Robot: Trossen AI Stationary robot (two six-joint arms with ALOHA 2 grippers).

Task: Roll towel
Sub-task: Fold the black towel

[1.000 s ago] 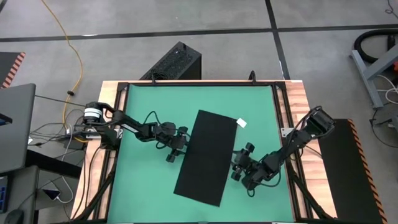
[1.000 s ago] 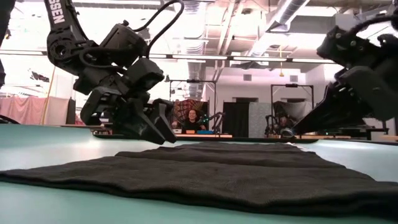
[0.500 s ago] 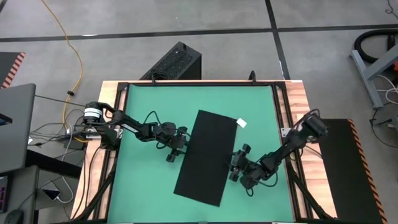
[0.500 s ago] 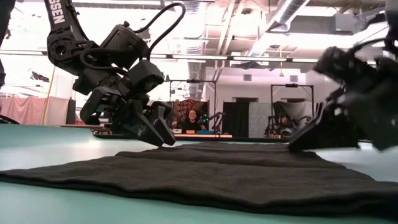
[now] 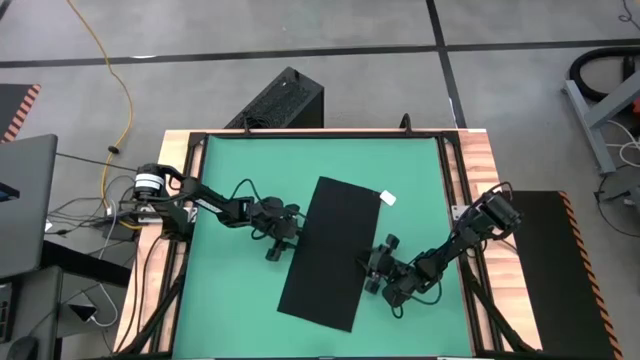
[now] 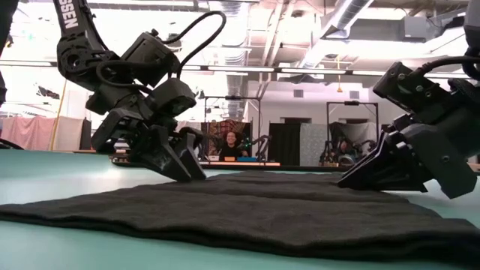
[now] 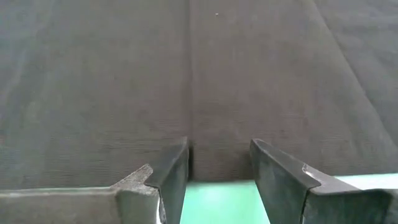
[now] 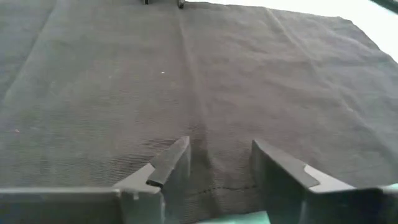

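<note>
The black towel (image 5: 335, 250) lies flat and spread on the green mat (image 5: 240, 170), slanting from far right to near left, with its white tag (image 5: 387, 198) at the far right corner. My left gripper (image 5: 293, 235) is open and low at the towel's left long edge (image 7: 217, 179). My right gripper (image 5: 368, 270) is open and low, its fingers reaching over the towel's right long edge (image 8: 230, 211). In the low view the left gripper (image 6: 191, 176) and the right gripper (image 6: 346, 181) both have their tips down at the cloth. My left gripper's open fingertips (image 7: 177, 155) stand just over the towel's left long edge, slanting down from the table's left; I cannot tell whether they touch the cloth. My right gripper's open fingertips (image 8: 180, 152) stand over the towel just inside its right long edge, slanting down from the table's right; I cannot tell whether they touch it.
The mat is framed by a black rail and wooden table edges (image 5: 470, 180). A black box (image 5: 285, 100) stands on the floor beyond the far edge. A person (image 6: 234, 142) sits far off in the room behind.
My right gripper has moved down and toward the table's left, onto the towel's right long edge. My left gripper has dipped a little lower at the towel's left edge. The towel has stayed flat where it was.
</note>
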